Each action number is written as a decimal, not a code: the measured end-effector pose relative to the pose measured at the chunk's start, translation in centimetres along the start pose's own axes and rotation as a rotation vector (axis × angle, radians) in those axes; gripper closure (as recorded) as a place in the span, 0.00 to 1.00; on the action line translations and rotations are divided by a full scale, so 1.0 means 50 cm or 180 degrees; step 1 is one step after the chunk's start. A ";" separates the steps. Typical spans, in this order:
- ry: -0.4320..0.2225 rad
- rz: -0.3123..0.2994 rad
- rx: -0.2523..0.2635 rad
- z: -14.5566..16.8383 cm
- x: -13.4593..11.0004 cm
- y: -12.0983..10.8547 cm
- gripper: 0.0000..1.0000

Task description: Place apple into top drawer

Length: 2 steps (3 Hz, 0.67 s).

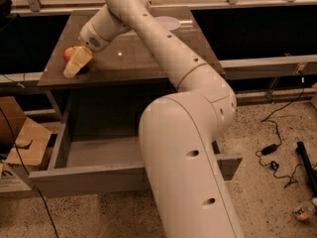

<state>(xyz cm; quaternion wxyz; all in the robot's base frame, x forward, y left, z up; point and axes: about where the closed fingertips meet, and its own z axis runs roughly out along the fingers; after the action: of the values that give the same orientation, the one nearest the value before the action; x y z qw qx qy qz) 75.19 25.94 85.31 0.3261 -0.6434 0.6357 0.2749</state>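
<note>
1. Our cream gripper (pixel 77 63) touches the round red-orange apple (pixel 68 54) at the brown tabletop's (pixel 148 58) left edge; whether it grips, we cannot tell.
2. We should centre it before lifting toward the open grey top drawer (pixel 74 180).

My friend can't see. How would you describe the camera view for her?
A white robot arm reaches over a brown table, its gripper at a red apple near the left edge. Below, the grey top drawer stands pulled open.
</note>
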 end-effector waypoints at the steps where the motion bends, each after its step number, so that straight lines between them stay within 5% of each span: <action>1: -0.0029 0.0030 -0.0051 0.021 0.001 -0.007 0.15; 2: -0.0041 0.0066 -0.0059 0.029 0.004 -0.014 0.38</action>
<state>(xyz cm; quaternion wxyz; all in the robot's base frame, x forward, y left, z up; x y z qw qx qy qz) 75.98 26.91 84.27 0.3213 -0.6380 0.6376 0.2883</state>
